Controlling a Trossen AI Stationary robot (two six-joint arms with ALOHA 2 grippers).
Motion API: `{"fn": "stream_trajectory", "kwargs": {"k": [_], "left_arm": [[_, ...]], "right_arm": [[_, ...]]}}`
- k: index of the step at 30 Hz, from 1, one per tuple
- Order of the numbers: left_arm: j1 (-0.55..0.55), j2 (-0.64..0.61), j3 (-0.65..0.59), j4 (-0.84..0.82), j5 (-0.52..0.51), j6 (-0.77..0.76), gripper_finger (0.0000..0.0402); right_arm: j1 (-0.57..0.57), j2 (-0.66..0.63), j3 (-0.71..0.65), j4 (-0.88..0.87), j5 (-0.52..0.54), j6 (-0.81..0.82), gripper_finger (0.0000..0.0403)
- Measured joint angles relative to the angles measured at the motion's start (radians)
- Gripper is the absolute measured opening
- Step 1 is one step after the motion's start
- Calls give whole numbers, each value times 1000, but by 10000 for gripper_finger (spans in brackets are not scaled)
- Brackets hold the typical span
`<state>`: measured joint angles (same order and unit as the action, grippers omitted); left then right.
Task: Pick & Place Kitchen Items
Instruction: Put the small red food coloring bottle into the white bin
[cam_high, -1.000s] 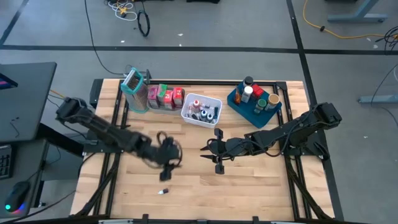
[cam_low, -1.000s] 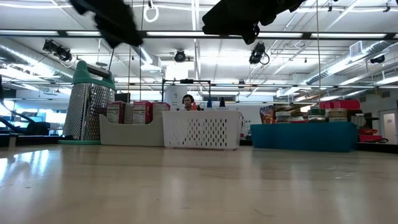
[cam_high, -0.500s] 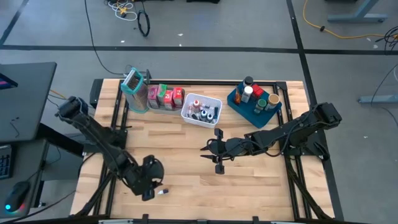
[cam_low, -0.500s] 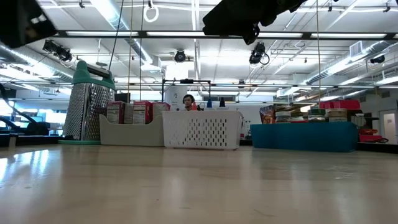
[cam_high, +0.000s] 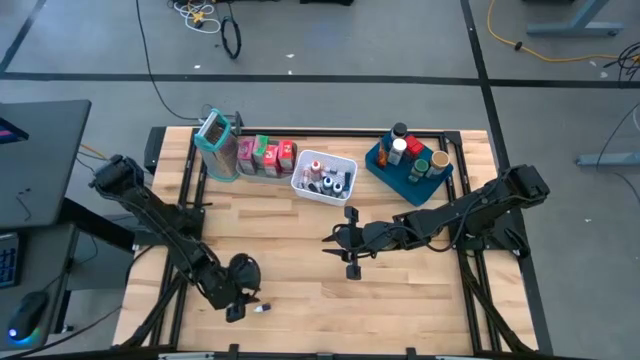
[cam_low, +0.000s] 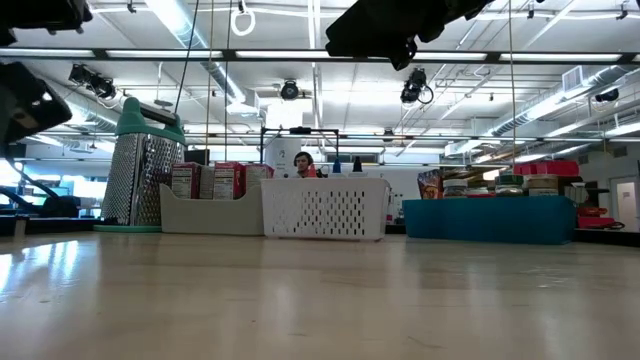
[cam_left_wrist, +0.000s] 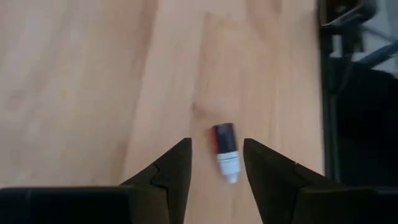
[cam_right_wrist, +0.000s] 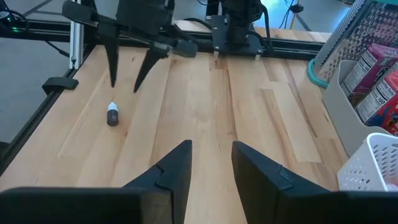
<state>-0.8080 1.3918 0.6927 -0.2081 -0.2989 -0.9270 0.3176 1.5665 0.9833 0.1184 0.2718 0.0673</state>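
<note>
The left gripper (cam_left_wrist: 214, 163) hovers, fingers apart, over a tiny bottle (cam_left_wrist: 225, 150) lying near the table's front edge; picking it likely needs a straight descent and close. The right gripper (cam_right_wrist: 209, 163) waits mid-table, fingers apart, empty. Behind, bin (cam_high: 262, 172) holds cartons, basket (cam_high: 341, 195) small bottles, tray (cam_high: 389, 176) jars.

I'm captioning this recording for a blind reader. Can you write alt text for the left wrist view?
The left gripper hangs open just above a small dark bottle with a red label and white cap, which lies on its side on the light wooden table in line with the gap between its two dark fingers. A black frame rail borders the table's edge.
</note>
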Motion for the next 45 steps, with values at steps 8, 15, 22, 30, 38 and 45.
{"fn": "stream_trajectory", "kwargs": {"k": [8, 15, 22, 30, 38, 45], "left_arm": [[-58, 15, -100, 249, -33, 56, 197], [-98, 183, -91, 327, -56, 132, 214], [-103, 300, -72, 347, -129, 134, 214], [-103, 309, -74, 335, -181, 206, 152], [-85, 317, -82, 301, -460, 199, 69], [122, 315, -79, 338, -691, 469, 83]], "right_arm": [[0, 0, 0, 0, 0, 2, 123], [0, 0, 0, 0, 0, 48, 123], [0, 0, 0, 0, 0, 48, 123], [0, 0, 0, 0, 0, 26, 123], [0, 0, 0, 0, 0, 24, 123], [0, 0, 0, 25, 0, -36, 123]]}}
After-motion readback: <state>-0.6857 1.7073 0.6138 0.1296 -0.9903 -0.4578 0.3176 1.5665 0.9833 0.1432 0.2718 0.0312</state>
